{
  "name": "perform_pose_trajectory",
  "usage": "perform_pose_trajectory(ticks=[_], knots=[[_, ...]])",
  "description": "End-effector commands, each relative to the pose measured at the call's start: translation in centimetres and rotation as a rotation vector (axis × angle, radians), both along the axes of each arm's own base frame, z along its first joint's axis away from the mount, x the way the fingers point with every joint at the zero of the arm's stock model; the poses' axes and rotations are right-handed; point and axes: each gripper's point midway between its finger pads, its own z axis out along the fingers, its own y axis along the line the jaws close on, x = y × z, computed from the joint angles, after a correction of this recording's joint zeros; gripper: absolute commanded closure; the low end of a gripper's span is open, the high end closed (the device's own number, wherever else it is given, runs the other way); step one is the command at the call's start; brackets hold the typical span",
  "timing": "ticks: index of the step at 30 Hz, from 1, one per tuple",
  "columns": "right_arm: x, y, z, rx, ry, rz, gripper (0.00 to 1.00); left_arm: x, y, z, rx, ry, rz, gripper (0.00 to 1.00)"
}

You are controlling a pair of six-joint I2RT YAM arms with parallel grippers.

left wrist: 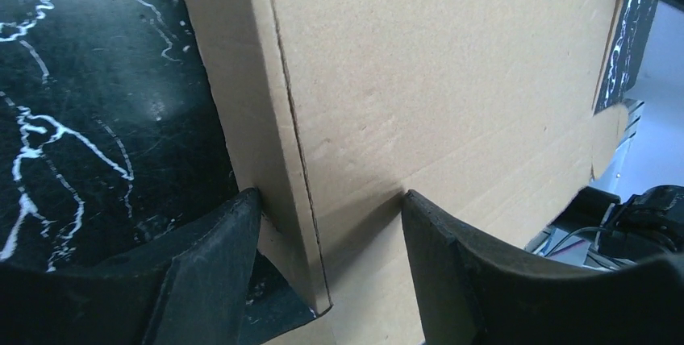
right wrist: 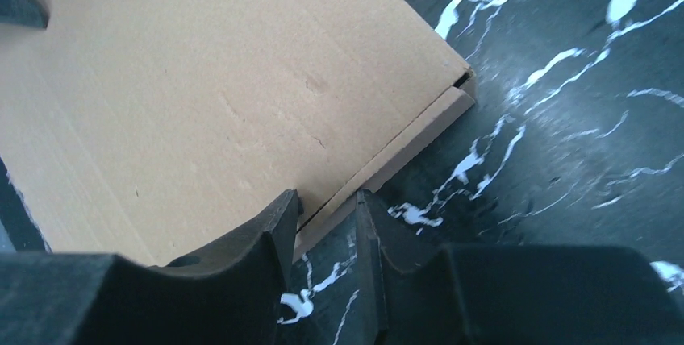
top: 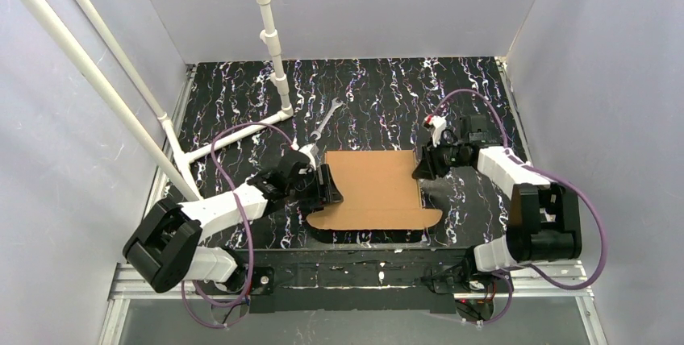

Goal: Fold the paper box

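Black marbled table (top: 484, 103) between grey walls, with a white pipe frame (top: 270, 47) at the rear left. The left gripper (top: 327, 186) holds its jaws spread astride the left flap of the paper box (top: 375, 188), which lies flat mid-table. A wrench (top: 325, 119) lies just behind. The right gripper (top: 421, 169) jaws pinch the right edge.

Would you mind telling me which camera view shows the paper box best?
The top external view: it shows the paper box almost whole, lying flat with rounded flaps at its near edge. The left wrist view shows only one edge with a creased side strip; the right wrist view shows only one corner and its edge strip.
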Motion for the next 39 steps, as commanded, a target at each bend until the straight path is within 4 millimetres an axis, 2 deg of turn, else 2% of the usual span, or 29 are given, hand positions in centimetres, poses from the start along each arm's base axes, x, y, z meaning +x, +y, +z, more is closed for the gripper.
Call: perform_pose_trajectory(ticks=[1, 5, 9, 11, 14, 17, 21, 25, 28, 34, 39], knots=[[1.8, 1.6, 1.2, 0.075, 0.016, 0.035, 0.61, 0.9, -3.5, 2.6, -0.094, -0.035, -0.046, 0.40], [4.3, 1.8, 1.6, 0.070, 0.013, 0.033, 0.62, 1.5, -4.4, 3.0, -0.100, -0.034, -0.044, 0.39], [5.0, 1.3, 1.3, 0.031, 0.031, 0.046, 0.58, 2.0, -4.5, 3.9, -0.111, -0.057, -0.027, 0.37], [5.5, 0.0, 1.8, 0.011, 0.015, 0.011, 0.51, 2.0, -4.1, 4.6, -0.118, -0.083, -0.013, 0.34], [6.0, -3.5, 3.4, 0.009, -0.044, -0.087, 0.39, 1.9, -3.1, 5.4, -0.125, -0.126, 0.016, 0.26], [4.8, -4.7, 4.7, -0.006, -0.119, -0.092, 0.31, 1.5, -2.0, 6.1, -0.129, -0.168, 0.037, 0.19], [1.8, -4.0, 6.4, -0.004, -0.251, 0.031, 0.20, 1.0, -0.7, 7.3, -0.127, -0.217, 0.044, 0.03], [-1.8, -2.4, 7.6, 0.064, -0.373, 0.204, 0.12, 0.6, 0.5, 8.2, -0.120, -0.241, 0.059, 0.02], [-4.2, -1.4, 7.6, 0.106, -0.446, 0.314, 0.08, -0.2, 1.0, 8.7, -0.139, -0.263, 0.033, 0.02], [-4.2, -2.2, 6.0, 0.044, -0.441, 0.273, 0.08, -2.5, 2.3, 7.7, -0.150, -0.239, 0.011, 0.03], [-4.3, -2.6, 5.4, 0.007, -0.451, 0.264, 0.08, -3.3, 2.7, 7.0, -0.202, -0.242, 0.028, 0.04]])
